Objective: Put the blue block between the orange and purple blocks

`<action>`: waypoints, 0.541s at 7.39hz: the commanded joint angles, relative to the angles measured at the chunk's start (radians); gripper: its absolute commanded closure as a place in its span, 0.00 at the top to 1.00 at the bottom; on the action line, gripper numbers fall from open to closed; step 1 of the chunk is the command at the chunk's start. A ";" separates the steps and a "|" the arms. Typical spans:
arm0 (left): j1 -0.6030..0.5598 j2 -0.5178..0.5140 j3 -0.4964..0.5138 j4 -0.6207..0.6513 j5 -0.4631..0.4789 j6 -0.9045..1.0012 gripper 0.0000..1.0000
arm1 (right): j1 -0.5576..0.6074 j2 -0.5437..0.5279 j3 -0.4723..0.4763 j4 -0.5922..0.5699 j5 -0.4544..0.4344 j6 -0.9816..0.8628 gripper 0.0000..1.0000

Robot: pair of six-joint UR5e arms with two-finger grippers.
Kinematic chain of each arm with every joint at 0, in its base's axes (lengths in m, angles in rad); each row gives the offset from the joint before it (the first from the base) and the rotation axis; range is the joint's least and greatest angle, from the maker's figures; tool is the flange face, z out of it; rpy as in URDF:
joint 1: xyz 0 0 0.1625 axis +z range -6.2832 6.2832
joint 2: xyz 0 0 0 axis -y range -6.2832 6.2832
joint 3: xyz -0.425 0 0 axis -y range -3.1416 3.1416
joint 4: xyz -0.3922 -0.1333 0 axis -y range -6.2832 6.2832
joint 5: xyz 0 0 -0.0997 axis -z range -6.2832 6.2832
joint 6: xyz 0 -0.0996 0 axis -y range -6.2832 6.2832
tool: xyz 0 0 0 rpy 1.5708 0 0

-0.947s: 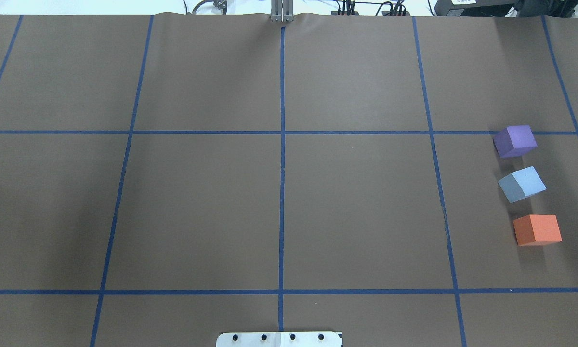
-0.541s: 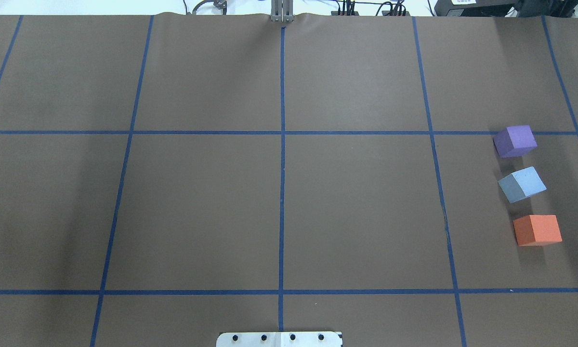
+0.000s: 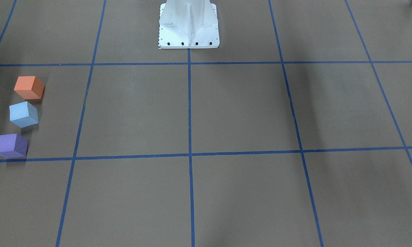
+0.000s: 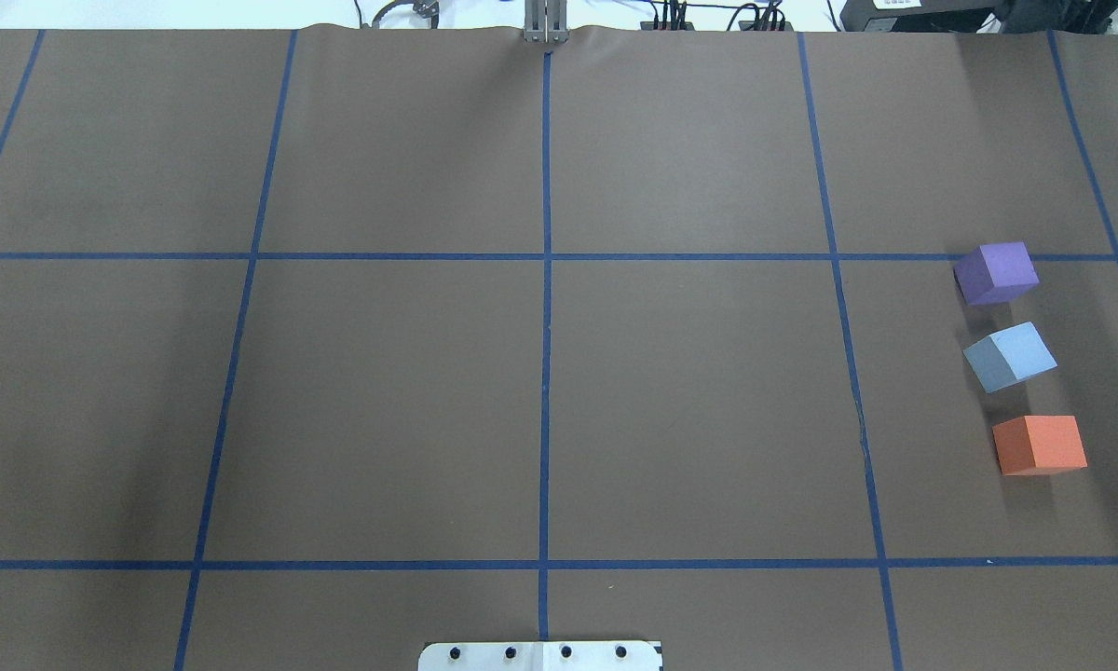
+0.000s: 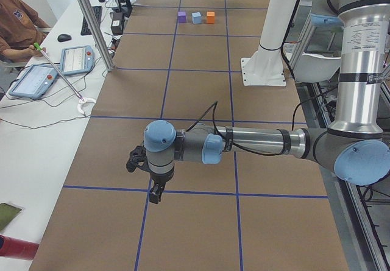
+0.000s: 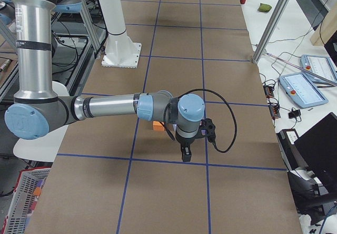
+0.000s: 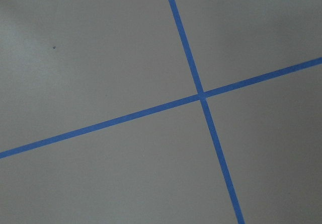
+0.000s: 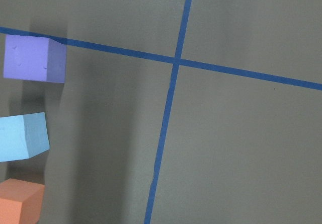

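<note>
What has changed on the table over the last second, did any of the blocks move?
Nothing visibly changed. In the overhead view the purple block, blue block and orange block sit where they were, apart from one another, with blue in the middle of the row.

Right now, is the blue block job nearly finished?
It looks done: the blue block sits on the table between the purple block and the orange block, touching neither. Nothing is in hand: all three blocks lie free of the left gripper and right gripper. Nothing visibly remains.
</note>
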 commanded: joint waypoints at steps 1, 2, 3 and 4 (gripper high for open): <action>0.002 0.003 -0.020 0.029 0.004 -0.002 1.00 | 0.000 0.000 -0.001 0.000 -0.001 0.004 1.00; 0.002 0.003 -0.018 0.029 0.004 -0.002 1.00 | -0.002 0.000 -0.005 0.000 -0.001 0.002 1.00; 0.002 0.003 -0.018 0.029 0.006 0.000 1.00 | 0.000 -0.002 -0.036 0.009 -0.002 0.002 1.00; 0.001 0.005 -0.018 0.029 0.006 0.001 1.00 | 0.000 -0.006 -0.051 0.018 -0.001 0.002 1.00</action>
